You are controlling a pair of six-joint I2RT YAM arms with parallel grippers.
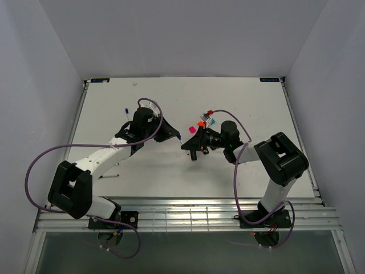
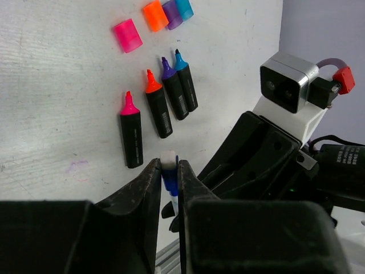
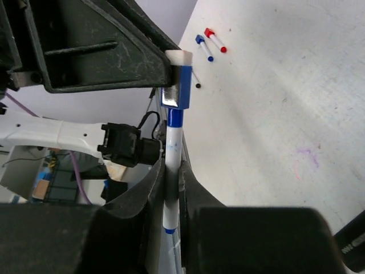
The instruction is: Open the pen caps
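My left gripper [image 2: 169, 164] is shut on the blue cap [image 2: 169, 174] of a thin white pen. My right gripper [image 3: 171, 166] is shut on that pen's white body [image 3: 173, 149]. In the right wrist view the blue cap [image 3: 179, 87] sits in line with the body, between the left fingers. In the top view the two grippers [image 1: 174, 136] [image 1: 191, 146] meet mid-table over the pen [image 1: 180, 138]. Loose pink [image 2: 127, 35], orange [image 2: 154, 15], purple [image 2: 171, 13] and cyan [image 2: 185, 8] caps lie beside four uncapped black markers [image 2: 132, 140].
At least three more thin pens lie on the white table, one with a blue cap [image 3: 200, 40] and one with a red cap [image 3: 210, 32]. The right arm's wrist camera [image 2: 288, 81] is close in front of the left gripper. Grey walls surround the table [image 1: 251, 103].
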